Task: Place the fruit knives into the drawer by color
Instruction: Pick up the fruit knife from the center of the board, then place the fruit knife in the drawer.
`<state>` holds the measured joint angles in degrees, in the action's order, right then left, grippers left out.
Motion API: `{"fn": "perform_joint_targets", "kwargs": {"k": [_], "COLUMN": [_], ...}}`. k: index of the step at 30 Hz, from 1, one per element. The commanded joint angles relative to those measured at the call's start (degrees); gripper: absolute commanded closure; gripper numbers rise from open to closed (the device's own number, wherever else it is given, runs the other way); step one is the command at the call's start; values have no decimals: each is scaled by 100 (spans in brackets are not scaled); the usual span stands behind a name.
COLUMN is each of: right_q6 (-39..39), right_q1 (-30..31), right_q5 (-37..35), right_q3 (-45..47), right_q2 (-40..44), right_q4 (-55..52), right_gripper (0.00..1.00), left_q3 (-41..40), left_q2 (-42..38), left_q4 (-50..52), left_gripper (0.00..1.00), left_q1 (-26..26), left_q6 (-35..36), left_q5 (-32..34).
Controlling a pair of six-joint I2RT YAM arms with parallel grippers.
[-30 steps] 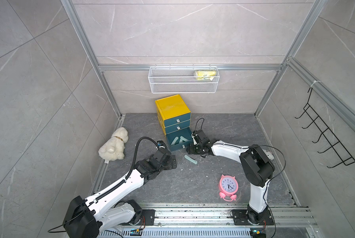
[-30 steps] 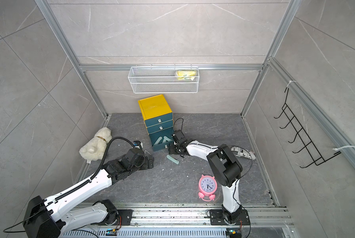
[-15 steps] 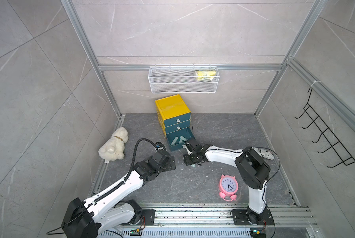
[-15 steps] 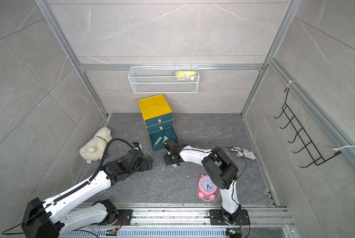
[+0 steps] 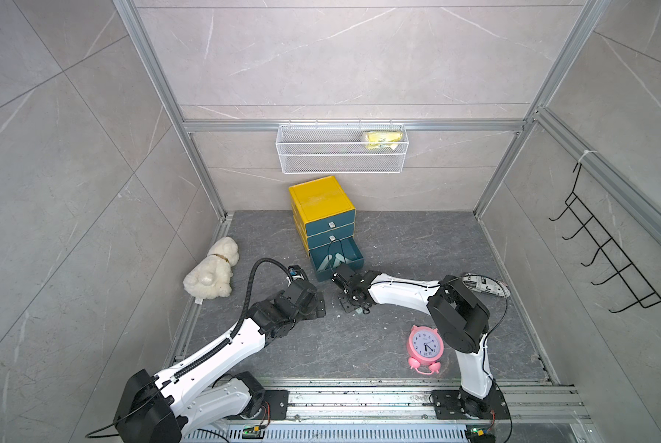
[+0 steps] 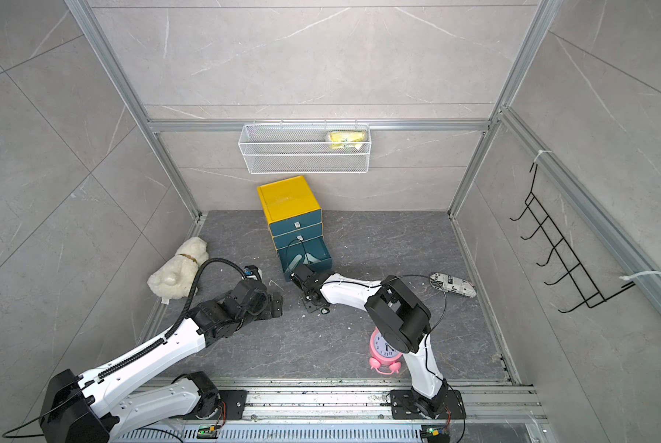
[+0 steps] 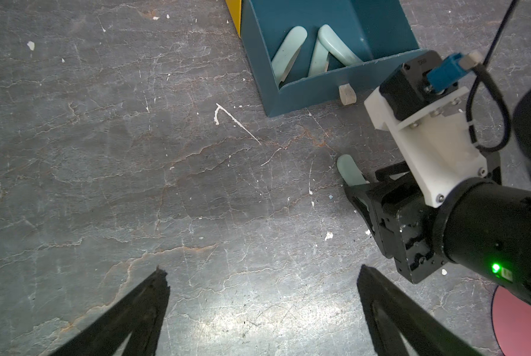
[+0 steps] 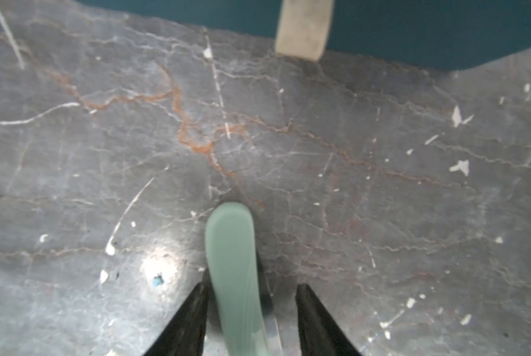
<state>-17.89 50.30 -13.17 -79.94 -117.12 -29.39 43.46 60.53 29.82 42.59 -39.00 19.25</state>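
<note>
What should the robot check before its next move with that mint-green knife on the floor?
1. Mint knife lies between the right gripper's jaws: ok, flat on the floor.
2. Grip closed on it: not ok; a gap shows beside one finger.
3. Bottom drawer pulled out: ok.
4. Colour matches: ok, it already holds mint knives.
5. Left gripper out of the way: ok, open, empty and apart from the knife.
</note>
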Motion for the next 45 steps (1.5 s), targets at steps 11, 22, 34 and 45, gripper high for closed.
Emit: {"fn": "perform_joint_targets", "kwargs": {"k": [11,22,34,45], "right_q6": [-7,-82,-526,-2194], "right_q1": [-170,-255,-264,-624], "right_q5": [394,245,330,24], "right_q3": [66,658,1174,184], "right_q2": [-378,260,1706,1372], "right_q4": [-170,747,2238,2661], "right_gripper": [61,80,80,79], "left_q3": [5,-15,-100,-211], "left_q2": [-328,-332,-369,-435], "left_q4": [256,272,336,375], "left_gripper": [1,1,1,1], "left_q1": [-78,-94,-96,-93], "left_q6": [-32,-62,-111,-204], "left_q5": [185,150,211,167]}}
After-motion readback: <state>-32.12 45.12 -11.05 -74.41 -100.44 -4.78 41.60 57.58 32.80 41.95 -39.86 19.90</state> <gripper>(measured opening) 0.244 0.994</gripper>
